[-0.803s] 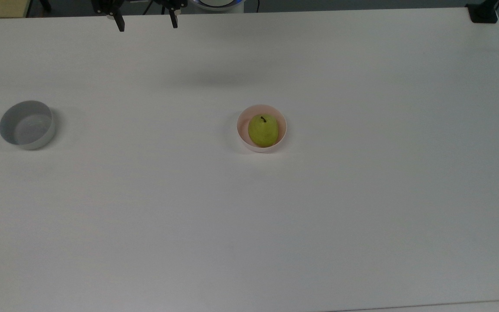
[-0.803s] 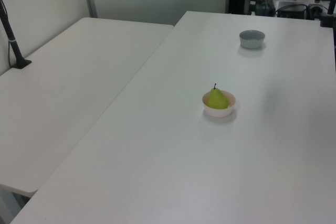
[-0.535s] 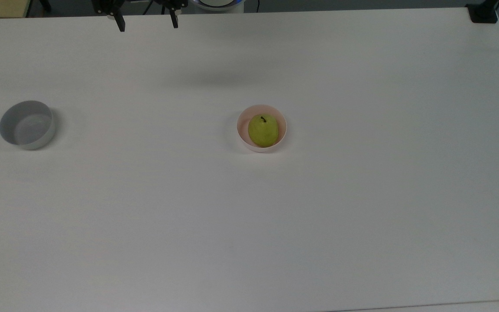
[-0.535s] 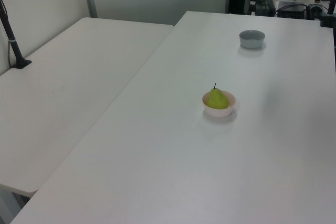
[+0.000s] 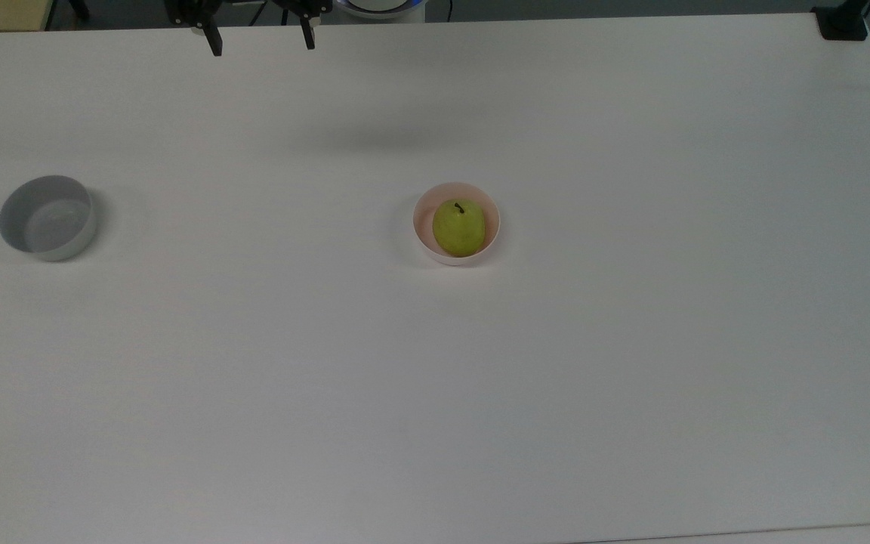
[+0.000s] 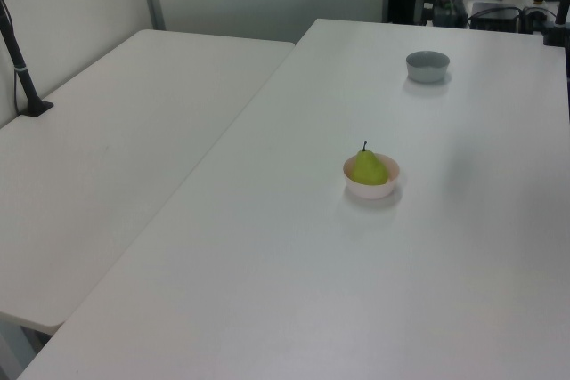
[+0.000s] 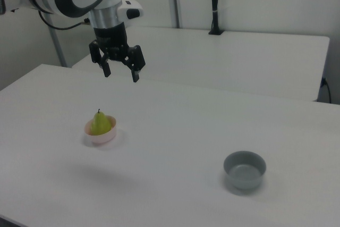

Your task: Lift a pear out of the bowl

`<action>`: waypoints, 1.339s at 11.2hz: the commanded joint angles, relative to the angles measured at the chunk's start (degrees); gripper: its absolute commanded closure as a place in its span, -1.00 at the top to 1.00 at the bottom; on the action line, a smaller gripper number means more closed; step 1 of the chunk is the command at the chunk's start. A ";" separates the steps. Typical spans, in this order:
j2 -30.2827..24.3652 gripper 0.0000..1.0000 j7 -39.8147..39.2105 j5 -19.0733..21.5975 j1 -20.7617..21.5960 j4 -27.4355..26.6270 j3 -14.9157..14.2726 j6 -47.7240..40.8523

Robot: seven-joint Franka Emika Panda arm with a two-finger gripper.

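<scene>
The small rounded yellow-green pear (image 5: 459, 227) with its short dark stem sits upright in the small round pale pink bowl (image 5: 423, 232) near the middle of the white worktop (image 5: 631, 340). The gripper (image 7: 120, 72) hangs high above, fingers (image 7: 136, 74) spread wide and empty. A round grey bowl (image 7: 244, 169) stands well apart.

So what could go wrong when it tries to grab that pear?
Three things, I think. The pear stands upright in the small pink bowl, so the open hand, now high above the table, could knock the rim on the way down and tip or slide the light bowl. The fruit is rounded and may slip from the two fingers. The bowl might also lift along with it.
</scene>
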 commanded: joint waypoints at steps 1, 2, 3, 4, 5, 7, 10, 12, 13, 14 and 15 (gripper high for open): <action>0.07 1.00 0.53 0.69 0.57 0.32 -0.21 0.36; 0.07 1.00 0.09 0.69 0.57 0.32 -0.21 0.10; 0.07 1.00 -0.78 0.69 0.57 0.32 -0.21 0.10; 0.07 1.00 -3.23 0.69 0.57 0.24 -0.21 0.01; 0.07 1.00 -7.34 0.69 0.49 0.23 -0.21 -0.60; 0.07 1.00 -13.95 0.69 0.49 0.23 -0.21 -3.50; -0.01 1.00 -20.91 0.42 1.71 0.15 -0.12 -3.86; -0.01 1.00 -20.92 0.42 2.86 0.15 -0.12 -5.17; 0.07 1.00 -21.27 0.34 4.08 0.06 -0.12 -5.18; -0.01 1.00 -20.75 0.34 5.13 -0.03 -0.12 -4.83; 0.07 1.00 -20.22 0.86 6.54 -0.12 -0.12 -4.57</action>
